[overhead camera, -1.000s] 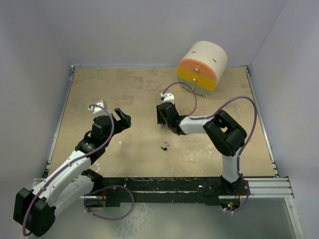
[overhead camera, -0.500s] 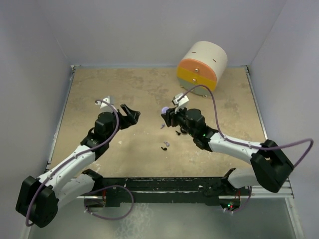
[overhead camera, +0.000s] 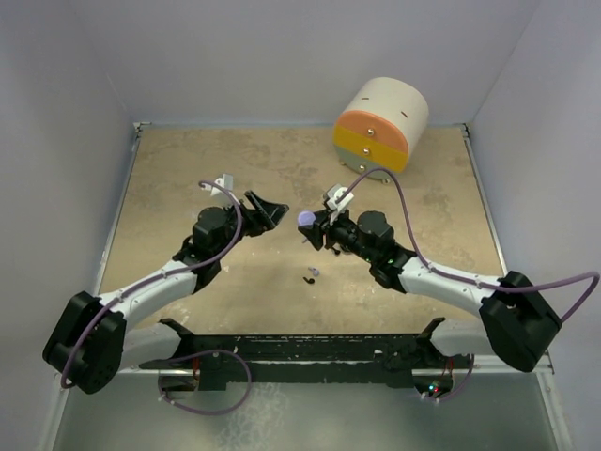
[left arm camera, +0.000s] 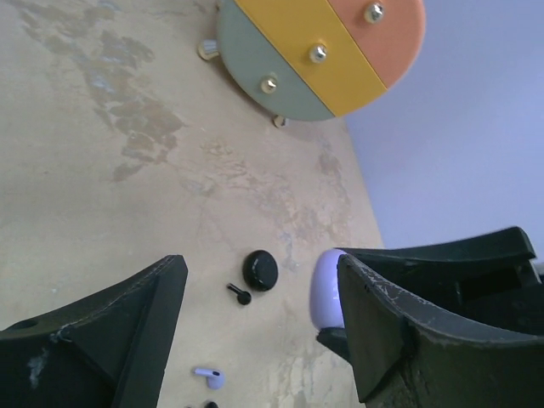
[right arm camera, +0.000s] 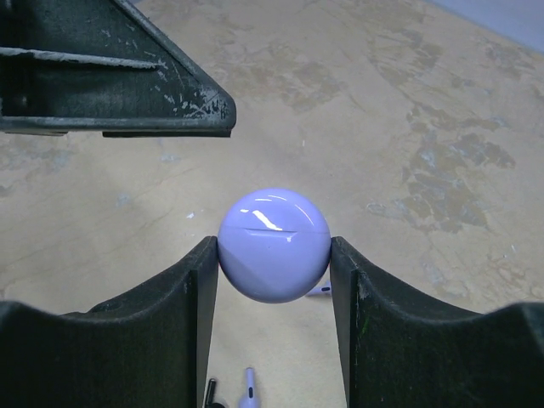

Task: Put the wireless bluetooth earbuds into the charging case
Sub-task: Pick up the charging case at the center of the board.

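My right gripper is shut on a round lavender charging case, closed, held above the table mid-scene. In the right wrist view the case sits squeezed between both fingers. My left gripper is open and empty, just left of the case; one of its fingers shows ahead of it. In the left wrist view the case is by my right-hand finger. On the table below lie a lavender earbud, a black earbud and a black round puck. The earbuds show small in the top view.
A round beige drawer unit with orange, yellow and grey-green drawers stands at the back right. It also shows in the left wrist view. Grey walls close in the tabletop on three sides.
My right arm has risen and lifted the lavender case off the table. My left gripper has moved right and forward, close to the case, staying open.
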### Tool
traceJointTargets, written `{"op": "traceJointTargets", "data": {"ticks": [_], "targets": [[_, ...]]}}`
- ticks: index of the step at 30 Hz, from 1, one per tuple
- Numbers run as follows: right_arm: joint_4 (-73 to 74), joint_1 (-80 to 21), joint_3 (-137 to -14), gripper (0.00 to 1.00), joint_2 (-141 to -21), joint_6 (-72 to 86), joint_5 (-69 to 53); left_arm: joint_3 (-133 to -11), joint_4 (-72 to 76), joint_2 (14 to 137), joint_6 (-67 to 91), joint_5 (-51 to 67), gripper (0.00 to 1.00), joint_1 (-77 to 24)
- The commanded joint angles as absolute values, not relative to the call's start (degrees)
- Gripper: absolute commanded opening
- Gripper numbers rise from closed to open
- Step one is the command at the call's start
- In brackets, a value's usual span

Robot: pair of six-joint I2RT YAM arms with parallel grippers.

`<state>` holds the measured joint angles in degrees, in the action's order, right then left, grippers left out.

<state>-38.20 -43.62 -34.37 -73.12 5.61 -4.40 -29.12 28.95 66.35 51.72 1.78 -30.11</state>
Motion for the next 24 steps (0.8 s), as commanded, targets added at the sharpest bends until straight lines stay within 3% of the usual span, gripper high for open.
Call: {"op": "traceJointTargets", "data": {"ticks": [1,17,24], "targets": [[-41.45,-43.85,-36.08,0.0,-74.15,5.47,-6.71,-31.87,36.17,67.18,51.76,4.39,0.71,-32.49],[-42.1,-43.87,-36.84,0.0,-75.13,5.99,-8.53,-31.27,41.21,71.81,50.58,3.21,0.61,-37.24],[-41.93,-43.89,-36.68,0.0,-74.47,5.86,-8.76,-30.87,43.24,73.15,50.89,3.42,0.5,-37.78]]}}
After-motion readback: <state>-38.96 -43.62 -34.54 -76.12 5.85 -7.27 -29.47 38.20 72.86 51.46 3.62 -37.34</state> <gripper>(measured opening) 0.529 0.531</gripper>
